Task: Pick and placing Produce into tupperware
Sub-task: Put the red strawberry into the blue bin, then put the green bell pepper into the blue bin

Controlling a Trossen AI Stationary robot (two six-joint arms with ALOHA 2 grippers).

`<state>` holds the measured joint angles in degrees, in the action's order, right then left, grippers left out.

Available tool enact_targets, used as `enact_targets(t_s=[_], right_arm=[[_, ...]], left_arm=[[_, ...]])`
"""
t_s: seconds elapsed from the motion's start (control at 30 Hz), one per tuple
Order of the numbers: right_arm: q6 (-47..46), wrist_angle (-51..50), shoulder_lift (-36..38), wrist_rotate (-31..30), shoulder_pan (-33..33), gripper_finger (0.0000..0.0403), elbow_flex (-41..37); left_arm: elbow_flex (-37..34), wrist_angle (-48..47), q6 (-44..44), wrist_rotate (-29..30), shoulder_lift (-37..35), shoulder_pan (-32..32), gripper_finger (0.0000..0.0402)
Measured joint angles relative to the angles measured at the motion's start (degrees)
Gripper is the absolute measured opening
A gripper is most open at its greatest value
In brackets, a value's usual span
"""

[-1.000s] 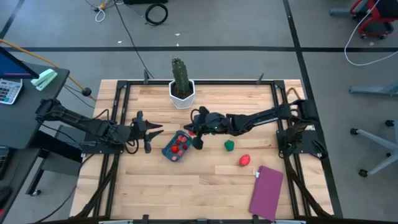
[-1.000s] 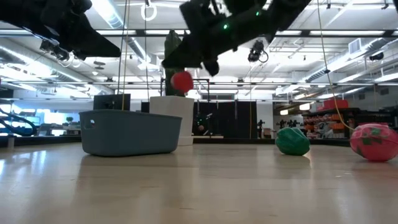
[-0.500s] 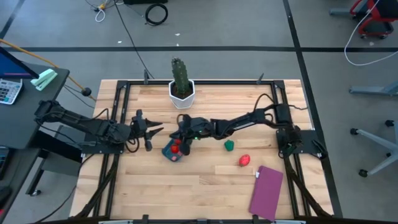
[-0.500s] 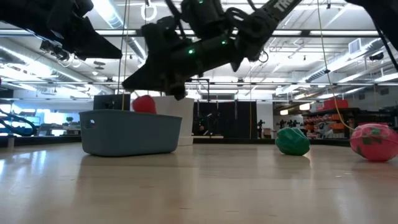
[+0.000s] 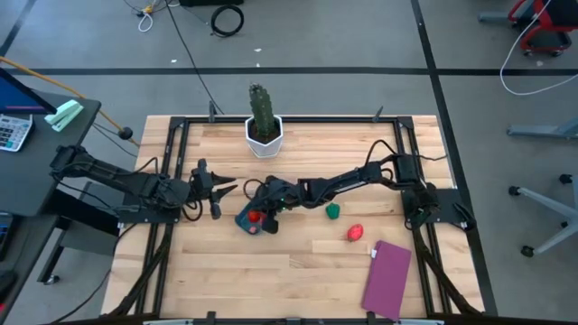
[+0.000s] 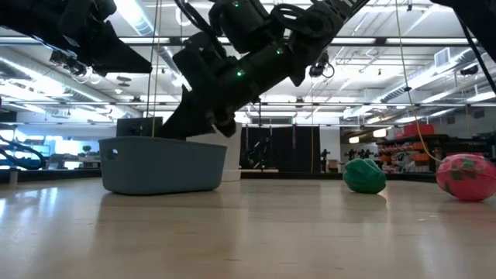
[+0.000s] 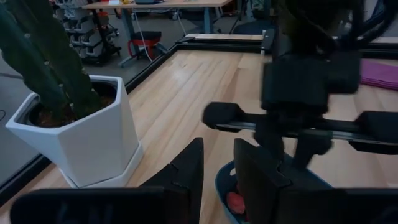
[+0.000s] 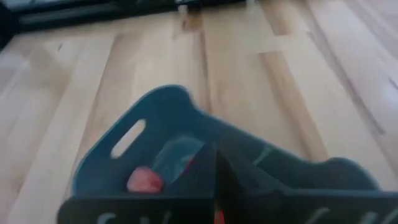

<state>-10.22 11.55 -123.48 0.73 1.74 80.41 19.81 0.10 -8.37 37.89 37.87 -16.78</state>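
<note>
The teal-blue tupperware [image 5: 245, 220] [image 6: 163, 164] [image 8: 118, 155] stands on the table left of centre. My right gripper [image 5: 260, 218] [image 6: 194, 128] reaches down into it, shut on a red produce piece [image 5: 256, 217]. Another pink-red piece [image 8: 142, 180] lies on the container's floor. A green piece [image 5: 333, 211] [image 6: 364, 176] and a pink-red piece [image 5: 355, 233] [image 6: 467, 176] rest on the table to the container's right. My left gripper [image 5: 221, 190] [image 7: 217, 168] waits open, just left of the container. My right gripper is shut on the red piece, of which only a sliver [image 8: 217, 218] shows between the fingers. The fingers slant down from the table's right into the tupperware. Their tips are hidden behind the container's wall [image 6: 186, 155] in the low view, so I cannot tell whether the piece touches the floor.
A green cactus in a white hexagonal pot [image 5: 263, 126] [image 7: 74, 137] stands at the far edge behind the container. A flat purple rectangle [image 5: 386, 278] lies near the table's right near corner. Bare wood spreads along the near side.
My right gripper has carried the red piece toward the table's left and down, from above the container's right rim into the container. In the low view the piece has sunk out of sight behind the wall. The left arm has kept still.
</note>
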Motion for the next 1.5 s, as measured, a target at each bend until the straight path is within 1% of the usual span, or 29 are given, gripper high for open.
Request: enact_targets(t_s=[0.13,0.4,0.53,0.67,0.8,0.97,1.07,1.2,1.23,1.37,1.5], right_arm=[[4.4,-0.2,0.4,-0.4,0.6,0.0026,0.0],[4.9,-2.1,0.6,-2.5,0.7,0.0093,0.0],[6.7,-2.9,1.0,-4.6,0.7,0.0117,0.0],[9.2,-5.4,5.3,-6.0,0.7,0.0126,0.0],[8.4,-16.1,12.9,-6.3,0.8,0.0127,0.0],[-0.5,-36.3,21.4,-6.6,1.4,0.0126,0.0],[-5.2,-47.3,24.7,-8.6,3.0,0.0126,-0.3],[-10.2,-59.0,27.0,-15.7,6.2,0.0126,-1.0],[-11.1,-61.3,27.4,-16.5,6.9,0.0126,-1.0],[-19.4,-69.2,27.5,-17.1,8.2,0.0137,-1.1],[-24.5,-77.2,26.5,-17.3,8.2,0.0164,-1.1]], left_arm=[[0.0,0.0,-0.4,0.0,0.0,0.0,0.0095],[0.0,0.0,-1.2,0.0,0.0,0.0,0.0088],[0.0,0.0,-1.2,0.0,0.0,0.0,0.0085],[0.0,-0.7,-1.5,0.0,0.0,0.0,0.0087],[0.0,-1.7,-2.9,0.0,0.0,0.0,0.0089],[0.0,-2.4,-5.7,0.0,0.0,-0.1,0.0084],[0.0,-3.2,-7.9,0.0,0.0,-0.1,0.0079],[0.0,-4.5,-10.5,-0.1,0.0,-0.2,0.0079],[0.0,-4.8,-10.7,-0.2,0.0,-0.2,0.0080],[0.0,-5.0,-11.0,-0.2,0.0,-0.2,0.0084],[0.0,-4.9,-11.3,-0.2,0.0,-0.2,0.0082]])
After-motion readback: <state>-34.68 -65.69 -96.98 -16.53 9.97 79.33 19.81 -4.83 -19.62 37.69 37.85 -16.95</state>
